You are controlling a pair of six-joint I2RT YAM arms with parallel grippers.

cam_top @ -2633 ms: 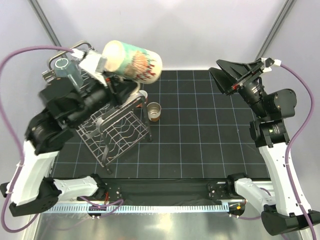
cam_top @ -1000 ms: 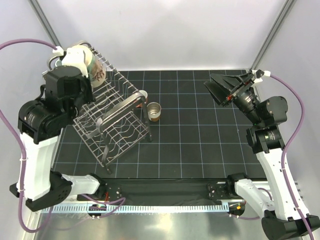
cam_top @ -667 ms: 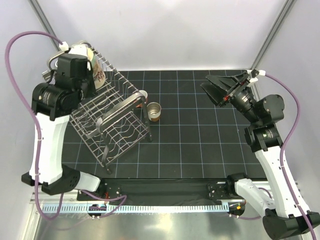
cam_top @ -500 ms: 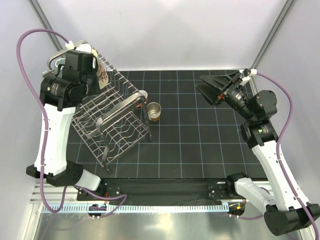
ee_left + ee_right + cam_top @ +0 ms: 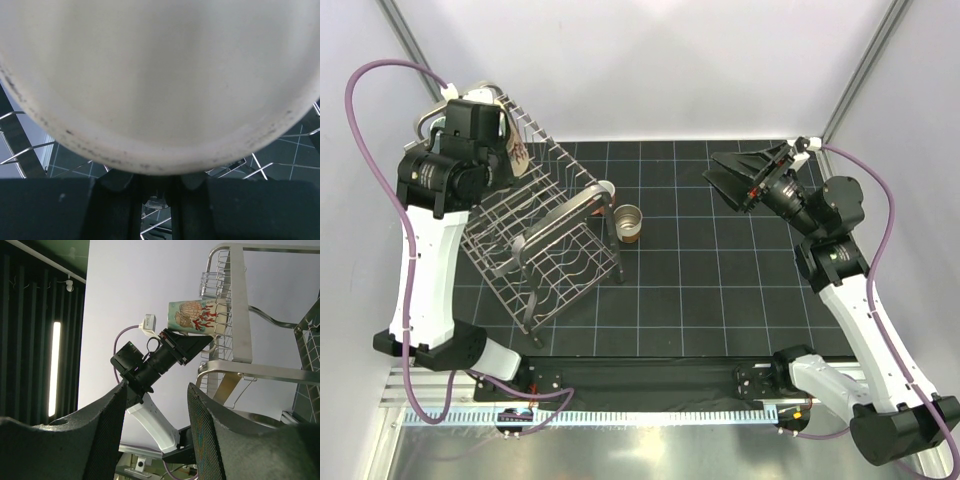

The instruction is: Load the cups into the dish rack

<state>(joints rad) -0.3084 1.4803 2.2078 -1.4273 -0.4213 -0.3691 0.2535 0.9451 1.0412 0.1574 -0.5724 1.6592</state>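
Top external view is showing the large cream mug [image 5: 512, 150] hanging over the far left corner of the dish rack [image 5: 552, 255]. The left gripper [image 5: 192, 341] is clamping the mug, whose pale wall is filling the left wrist view. The right gripper [image 5: 738, 177] is hovering well apart over the mat, its jaws spread and holding nothing.

As I judge it, the mug is sitting close to the rack's outer rail, so letting go off-centre could send it rolling across the rods or out over the edge. It is also hanging near a translucent cup [image 5: 207, 285] in the rack, and a knock there could chip either. Pressing down on the wires could shove the rack toward the small brown-based cup [image 5: 630, 222] just beside it.
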